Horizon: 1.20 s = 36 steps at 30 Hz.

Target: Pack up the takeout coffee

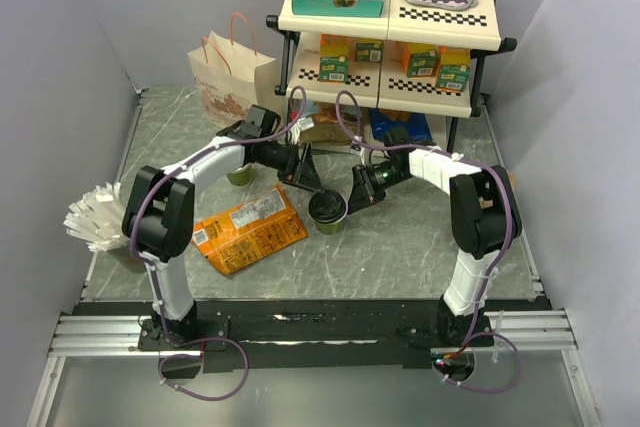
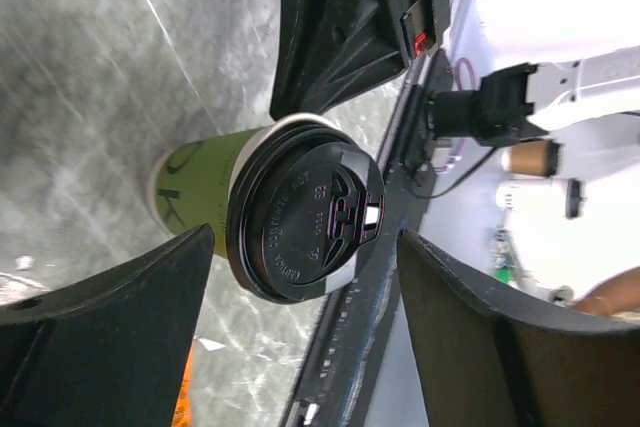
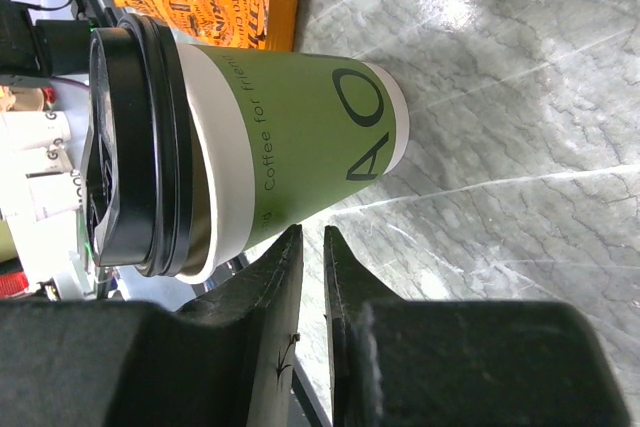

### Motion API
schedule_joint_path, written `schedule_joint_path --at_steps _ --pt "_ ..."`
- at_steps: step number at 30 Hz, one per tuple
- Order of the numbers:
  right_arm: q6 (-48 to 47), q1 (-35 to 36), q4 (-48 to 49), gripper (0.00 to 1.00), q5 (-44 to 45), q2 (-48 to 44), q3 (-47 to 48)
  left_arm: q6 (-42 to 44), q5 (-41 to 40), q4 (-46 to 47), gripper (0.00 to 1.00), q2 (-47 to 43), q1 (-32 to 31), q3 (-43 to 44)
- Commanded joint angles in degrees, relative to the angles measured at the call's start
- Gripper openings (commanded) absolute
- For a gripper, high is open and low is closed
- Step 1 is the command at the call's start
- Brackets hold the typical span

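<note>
The takeout coffee (image 1: 327,210) is a small green paper cup with a black lid, standing upright mid-table. In the left wrist view the coffee (image 2: 300,217) is seen lid-on, just ahead of my left gripper (image 2: 305,239), which is wide open and empty, its jaws on either side below the lid. My left gripper (image 1: 311,183) hovers just behind and left of the cup. My right gripper (image 1: 356,196) is close on the cup's right. In the right wrist view the gripper (image 3: 312,234) is shut and empty, tips right at the cup's side (image 3: 290,137). The paper bag (image 1: 232,79) stands at the back left.
An orange snack packet (image 1: 248,230) lies left of the cup. A second green cup (image 1: 240,176) sits under my left arm. A two-tier shelf (image 1: 390,42) with boxes stands at the back. A white stack (image 1: 96,217) lies at the left edge.
</note>
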Motion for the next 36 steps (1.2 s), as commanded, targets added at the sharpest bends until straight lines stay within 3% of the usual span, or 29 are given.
schedule_joint_path --at_steps 1,5,8,21,30,36 --pt "0.8 0.3 0.8 0.22 -0.1 1.4 2.2 7.2 -2.2 -3.8 0.79 -5.3 -0.3 5.1" --pt "1.9 0.4 1.9 0.21 -0.2 1.5 1.8 18.6 -1.4 -13.1 0.79 -4.7 -1.6 9.0" --pt "2.6 0.6 2.6 0.21 -0.3 1.6 1.8 22.4 -0.7 -19.0 0.77 -2.7 -2.1 10.5" --pt "5.0 1.3 4.2 0.21 -0.7 2.4 2.6 27.3 1.0 -23.0 0.77 2.1 -5.0 13.2" --pt "0.8 1.1 0.1 0.21 1.0 -2.0 -1.0 29.8 0.4 -25.6 0.75 1.4 -5.4 15.3" --pt "2.9 1.5 -2.8 0.21 -3.1 -2.7 -3.0 31.3 2.7 -28.7 0.73 1.5 -5.8 16.0"
